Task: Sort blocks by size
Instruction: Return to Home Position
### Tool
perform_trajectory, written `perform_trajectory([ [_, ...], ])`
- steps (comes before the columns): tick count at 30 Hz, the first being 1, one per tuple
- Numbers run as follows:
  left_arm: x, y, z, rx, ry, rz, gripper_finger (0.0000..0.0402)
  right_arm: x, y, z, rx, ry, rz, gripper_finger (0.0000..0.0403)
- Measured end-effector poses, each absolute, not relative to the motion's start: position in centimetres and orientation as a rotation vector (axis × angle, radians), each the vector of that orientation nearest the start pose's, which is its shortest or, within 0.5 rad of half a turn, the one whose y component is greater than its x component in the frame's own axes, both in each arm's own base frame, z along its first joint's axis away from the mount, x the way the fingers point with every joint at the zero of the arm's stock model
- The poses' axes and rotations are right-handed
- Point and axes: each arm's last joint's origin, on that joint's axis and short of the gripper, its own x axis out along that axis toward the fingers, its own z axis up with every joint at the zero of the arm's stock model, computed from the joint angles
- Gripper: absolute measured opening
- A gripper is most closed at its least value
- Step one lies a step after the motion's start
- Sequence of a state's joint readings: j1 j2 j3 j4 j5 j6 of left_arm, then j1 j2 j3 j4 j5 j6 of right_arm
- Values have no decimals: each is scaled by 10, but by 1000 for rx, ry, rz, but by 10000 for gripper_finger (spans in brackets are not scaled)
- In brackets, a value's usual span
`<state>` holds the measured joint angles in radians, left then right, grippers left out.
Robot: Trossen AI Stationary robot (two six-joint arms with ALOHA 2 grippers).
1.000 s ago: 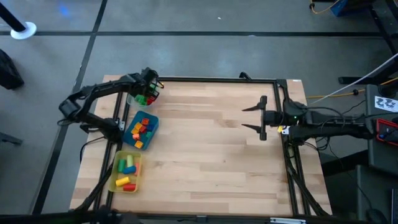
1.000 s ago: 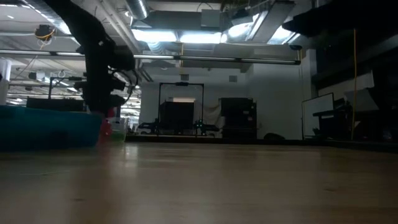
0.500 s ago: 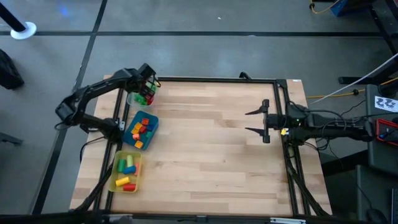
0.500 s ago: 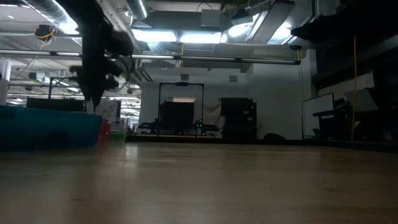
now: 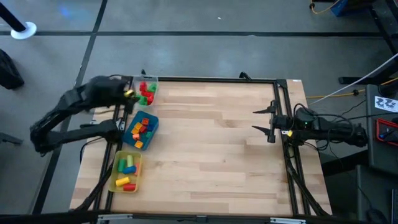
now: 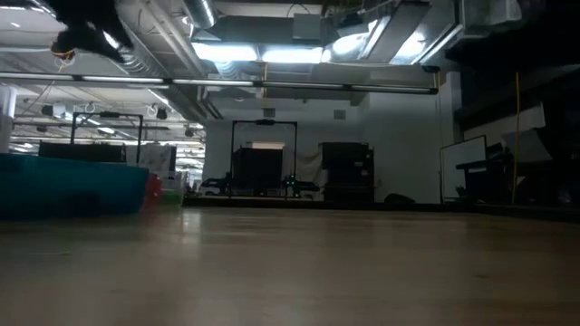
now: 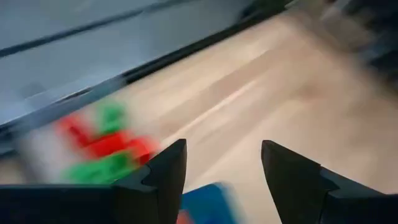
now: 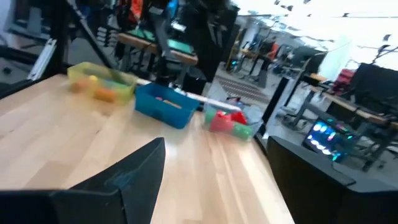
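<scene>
Only blurred blocks [image 7: 111, 149] past left fingers [image 7: 165, 182]

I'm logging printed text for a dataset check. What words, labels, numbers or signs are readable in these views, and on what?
No text can be read in any view.
White tag off the table's right edge: dark marks, too small to read.
Blocks and blue tray: no print shows.

I work in a robotics lab: exposed ducts [image 6: 165, 27] and strip lights [image 6: 245, 52] overhead, equipment racks [image 6: 259, 170] behind my wooden worktop [image 5: 211, 143], cables [image 5: 339, 93] trailing over grey concrete floor [image 5: 186, 56].
</scene>
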<state>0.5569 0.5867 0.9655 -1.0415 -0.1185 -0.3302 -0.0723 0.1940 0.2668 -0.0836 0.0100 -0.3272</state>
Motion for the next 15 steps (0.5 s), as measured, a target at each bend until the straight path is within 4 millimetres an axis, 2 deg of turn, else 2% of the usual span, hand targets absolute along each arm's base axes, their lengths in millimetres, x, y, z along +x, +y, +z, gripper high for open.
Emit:
perform_trajectory([
  [3, 54, 29, 333, -475, 339, 576, 191, 93, -8, 224, -346, 13, -107, 280],
  [6, 53, 20, 316, -472, 190, 354, 191, 92, -8, 213, -348, 15, -109, 280],
  [10, 72, 17, 283, -411, 8, 72, 191, 93, -8, 200, -347, 21, -108, 280],
  [15, 97, 16, 248, -241, -174, -63, 191, 92, -8, 193, -347, 20, -108, 280],
])
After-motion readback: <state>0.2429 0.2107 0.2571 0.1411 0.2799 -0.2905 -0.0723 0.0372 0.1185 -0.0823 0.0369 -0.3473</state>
